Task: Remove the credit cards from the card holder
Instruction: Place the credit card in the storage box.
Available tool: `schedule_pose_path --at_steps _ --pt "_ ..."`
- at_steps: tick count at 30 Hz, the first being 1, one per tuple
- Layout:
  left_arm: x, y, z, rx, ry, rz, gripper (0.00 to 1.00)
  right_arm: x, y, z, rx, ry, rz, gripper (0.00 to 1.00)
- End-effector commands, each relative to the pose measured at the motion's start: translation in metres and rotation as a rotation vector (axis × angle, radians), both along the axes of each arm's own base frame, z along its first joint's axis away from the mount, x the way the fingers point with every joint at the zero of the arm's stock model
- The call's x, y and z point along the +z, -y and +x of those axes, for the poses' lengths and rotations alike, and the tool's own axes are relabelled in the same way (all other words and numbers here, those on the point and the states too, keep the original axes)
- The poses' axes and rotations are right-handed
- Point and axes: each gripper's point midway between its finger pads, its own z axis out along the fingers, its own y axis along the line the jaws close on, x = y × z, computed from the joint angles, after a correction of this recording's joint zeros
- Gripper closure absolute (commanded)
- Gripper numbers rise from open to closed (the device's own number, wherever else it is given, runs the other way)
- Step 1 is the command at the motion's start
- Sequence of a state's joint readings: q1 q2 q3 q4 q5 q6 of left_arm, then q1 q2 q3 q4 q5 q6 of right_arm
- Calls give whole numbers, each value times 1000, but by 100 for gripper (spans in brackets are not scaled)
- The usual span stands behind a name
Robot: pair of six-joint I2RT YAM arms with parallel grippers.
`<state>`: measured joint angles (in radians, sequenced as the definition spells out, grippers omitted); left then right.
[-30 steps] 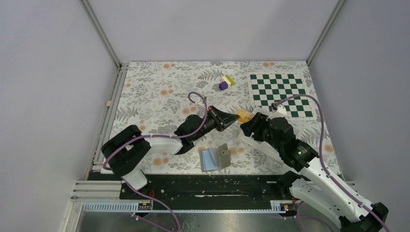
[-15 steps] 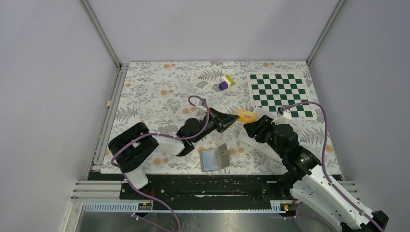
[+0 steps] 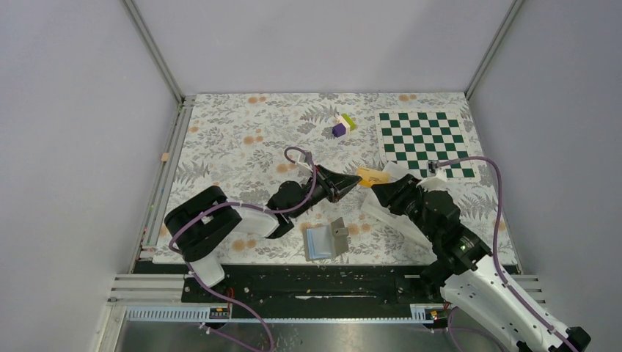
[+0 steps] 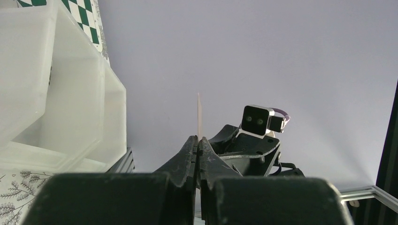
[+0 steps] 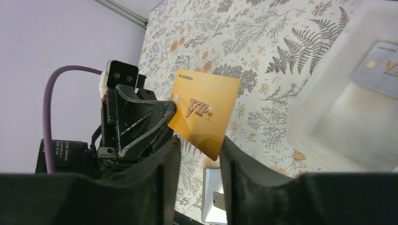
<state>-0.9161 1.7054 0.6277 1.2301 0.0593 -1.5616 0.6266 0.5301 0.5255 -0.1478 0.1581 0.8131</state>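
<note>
**Gold card pinched by the left gripper, holder open on the table**

The floral table cover (image 3: 235, 147) carries a green checkerboard mat (image 3: 422, 139) at far right and a white divided tray (image 4: 70, 93) nearer the arms. The card holder (image 3: 320, 243) lies open by the front edge, its light blue inside showing. The left gripper (image 3: 350, 181) is clamped on one edge of a gold VIP card (image 5: 205, 112), held in the air. The right gripper (image 5: 199, 145) has its fingers spread on either side of that card's lower corner; whether they touch it cannot be told. A pale grey card (image 5: 378, 68) lies in the tray.
</note>
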Motion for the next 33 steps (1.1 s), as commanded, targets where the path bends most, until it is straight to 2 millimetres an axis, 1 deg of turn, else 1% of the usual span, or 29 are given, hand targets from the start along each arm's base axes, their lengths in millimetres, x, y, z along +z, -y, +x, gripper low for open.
schedule_pose_path --at_steps 1,3,6,8,11,14,18,23,24,27,30,33 --pt "15 -5 0 2 41 -65 100 9 9 5 -59 27 30 62" --pt "16 -4 -1 -3 44 -71 100 8 11 7 -75 24 23 69" --pt "14 -6 -1 -5 41 -72 100 7 16 8 -98 29 23 70" --pt "12 -7 0 -1 37 -66 100 7 18 10 -112 32 18 68" --pt "8 -7 0 -4 32 -62 100 7 20 12 -124 32 3 59" --pt "8 -6 -1 -11 31 -70 100 3 23 14 -141 20 -4 58" --pt "7 -5 -1 -21 31 -68 100 2 23 14 -136 17 -9 70" --pt "6 -6 -1 -24 32 -70 100 2 22 15 -127 13 -13 96" --pt "6 -6 -1 -22 33 -68 98 1 23 16 -131 13 -18 100" --pt "3 -11 1 -10 38 -56 78 2 30 20 -150 22 -38 100" --pt "-4 -14 1 -5 29 -40 57 3 44 23 -182 18 -79 100" --pt "-11 -16 1 -7 18 -27 51 0 58 22 -206 -12 -111 100"
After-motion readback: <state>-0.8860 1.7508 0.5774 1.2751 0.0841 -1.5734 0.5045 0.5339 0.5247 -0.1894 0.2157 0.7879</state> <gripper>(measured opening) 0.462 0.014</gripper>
